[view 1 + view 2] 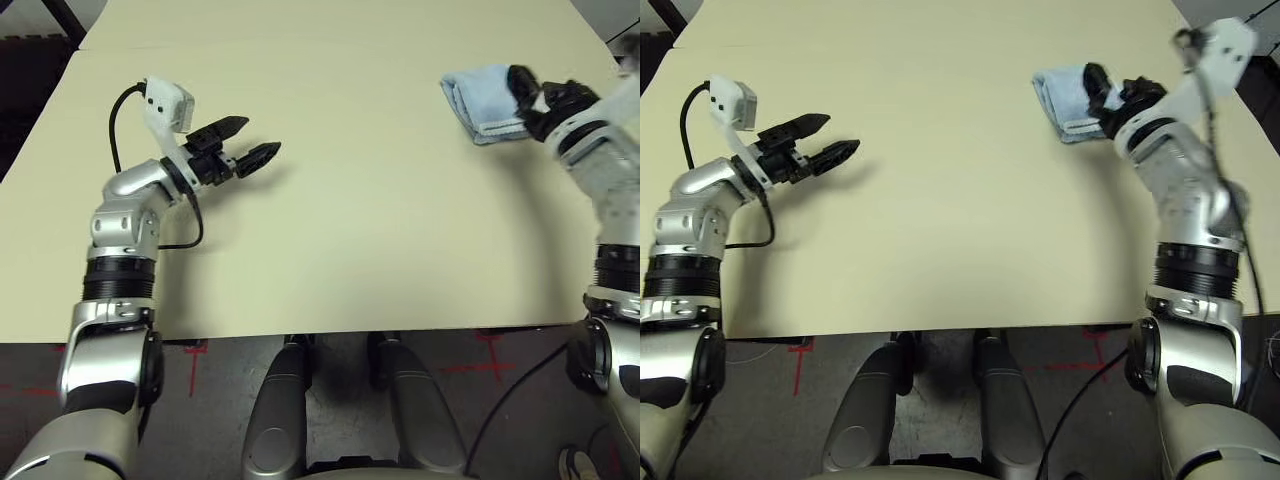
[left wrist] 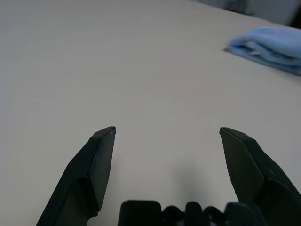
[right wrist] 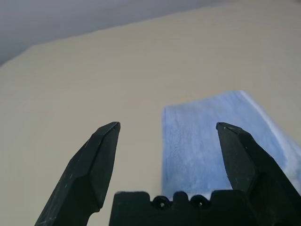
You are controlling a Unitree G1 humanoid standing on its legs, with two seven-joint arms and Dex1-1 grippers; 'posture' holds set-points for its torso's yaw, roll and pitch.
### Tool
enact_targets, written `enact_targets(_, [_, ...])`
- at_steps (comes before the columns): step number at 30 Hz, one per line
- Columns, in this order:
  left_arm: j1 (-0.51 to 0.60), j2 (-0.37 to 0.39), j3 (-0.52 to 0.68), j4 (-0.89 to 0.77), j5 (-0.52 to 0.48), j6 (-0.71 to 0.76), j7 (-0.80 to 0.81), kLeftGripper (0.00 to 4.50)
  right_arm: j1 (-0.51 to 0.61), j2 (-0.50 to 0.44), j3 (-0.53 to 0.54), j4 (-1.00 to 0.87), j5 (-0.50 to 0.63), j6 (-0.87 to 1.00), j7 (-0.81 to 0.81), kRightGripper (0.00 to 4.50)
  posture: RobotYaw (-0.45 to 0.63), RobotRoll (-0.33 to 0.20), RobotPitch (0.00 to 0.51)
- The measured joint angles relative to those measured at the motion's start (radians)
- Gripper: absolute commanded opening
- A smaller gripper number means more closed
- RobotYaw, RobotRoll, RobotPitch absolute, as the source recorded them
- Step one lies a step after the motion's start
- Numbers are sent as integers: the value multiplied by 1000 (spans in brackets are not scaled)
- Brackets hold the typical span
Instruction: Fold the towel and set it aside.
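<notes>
The towel [image 1: 482,101] lies folded into a compact, roughly rectangular bundle on the far right part of the table [image 1: 360,230], a soft light blue terry cloth with a nubby pile and stacked layers showing along its rounded folded edge. The table is a smooth, matte cream sheet, flat and plain, with a seam running across its far side.

My right end effector [image 3: 167,129] hangs just above the towel's near end with its two black, wedge-shaped fingers [image 3: 101,160] spread wide and nothing between them; in my right wrist view the blue cloth lies below the gap, more under one finger than the other. My right forearm reaches up from the table's near right edge, bent at the elbow, wrist angled inward toward the towel.

My left end effector [image 1: 248,142] is well apart from the towel, over the left part of the table, its fingers [image 2: 101,160] likewise spread and empty, pointing across toward the right. A white camera block [image 1: 168,103] sits on that wrist, with a black cable [image 1: 120,120] looping beside it.
</notes>
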Motion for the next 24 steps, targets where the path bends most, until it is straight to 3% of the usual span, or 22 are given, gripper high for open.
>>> enact_targets(5, [-66, -38, 58, 213, 89, -264, 290, 4500, -91, 29, 14, 328, -126, -344, 79, 4456, 165, 0, 252])
enact_targets(11, [-122, -43, 76, 431, 153, -510, 468, 4500, -120, 71, 1, 521, -177, -505, 85, 4456, 135, 0, 242])
enact_targets(17, [-136, -38, 74, 523, 157, -561, 445, 4500, -111, 76, -70, 516, -143, -504, 109, 4456, 65, 0, 242])
enact_targets(24, [-151, -25, 90, 535, 125, -553, 366, 4500, -56, 41, -124, 470, -144, -492, 3, 4456, 40, 0, 238])
